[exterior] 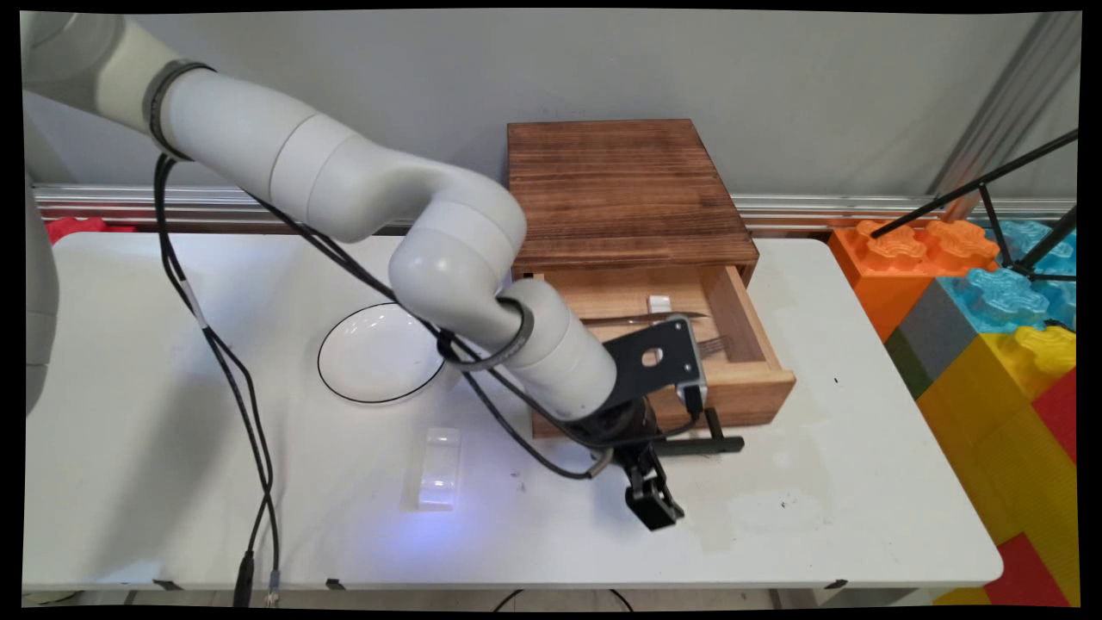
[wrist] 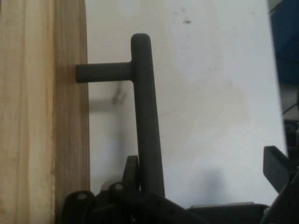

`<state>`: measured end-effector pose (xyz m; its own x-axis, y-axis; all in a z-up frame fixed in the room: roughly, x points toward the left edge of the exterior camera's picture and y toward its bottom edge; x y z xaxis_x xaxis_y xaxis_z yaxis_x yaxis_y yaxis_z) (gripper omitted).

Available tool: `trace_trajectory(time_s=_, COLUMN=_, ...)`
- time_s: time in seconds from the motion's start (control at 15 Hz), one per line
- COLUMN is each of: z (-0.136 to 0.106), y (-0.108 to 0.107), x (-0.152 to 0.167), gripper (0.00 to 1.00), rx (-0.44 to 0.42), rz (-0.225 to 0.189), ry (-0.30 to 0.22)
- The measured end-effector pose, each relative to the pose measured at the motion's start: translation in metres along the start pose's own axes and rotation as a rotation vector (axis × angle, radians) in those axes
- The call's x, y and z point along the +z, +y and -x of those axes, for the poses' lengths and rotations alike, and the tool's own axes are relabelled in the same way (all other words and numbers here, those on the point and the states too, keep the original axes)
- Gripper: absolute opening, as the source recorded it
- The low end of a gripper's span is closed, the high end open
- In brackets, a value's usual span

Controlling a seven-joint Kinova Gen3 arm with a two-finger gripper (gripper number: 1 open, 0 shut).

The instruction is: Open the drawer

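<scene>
While gripper (exterior: 654, 491) is hanging spread wide around handle (wrist: 147, 116), grasping nothing, drawer (exterior: 667, 344) is sitting open; closing off-centre risks finger skidding off bar.

- The room is bright, and the light is soft and even
- The arm (exterior: 362, 215) drops a pale grey shadow on the table (exterior: 818, 517) below it
- The white plate (exterior: 381, 353) has small shiny spots
- The hand view is a bit blurry
- There the black handle (wrist: 147, 116) casts a faint shadow on the table beside the wooden drawer front (wrist: 42, 116)
</scene>
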<state>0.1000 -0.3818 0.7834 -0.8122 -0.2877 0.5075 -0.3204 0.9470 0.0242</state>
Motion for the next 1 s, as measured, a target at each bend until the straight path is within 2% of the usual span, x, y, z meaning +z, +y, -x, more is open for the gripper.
trace_trajectory(time_s=0.47, z=0.003, y=0.033, x=0.000, gripper=1.00, rx=-0.003, rz=0.037, ry=0.029)
trace_trajectory(time_s=1.0, z=0.001, y=0.054, x=-0.006, gripper=1.00, rx=-0.003, rz=0.052, ry=0.052)
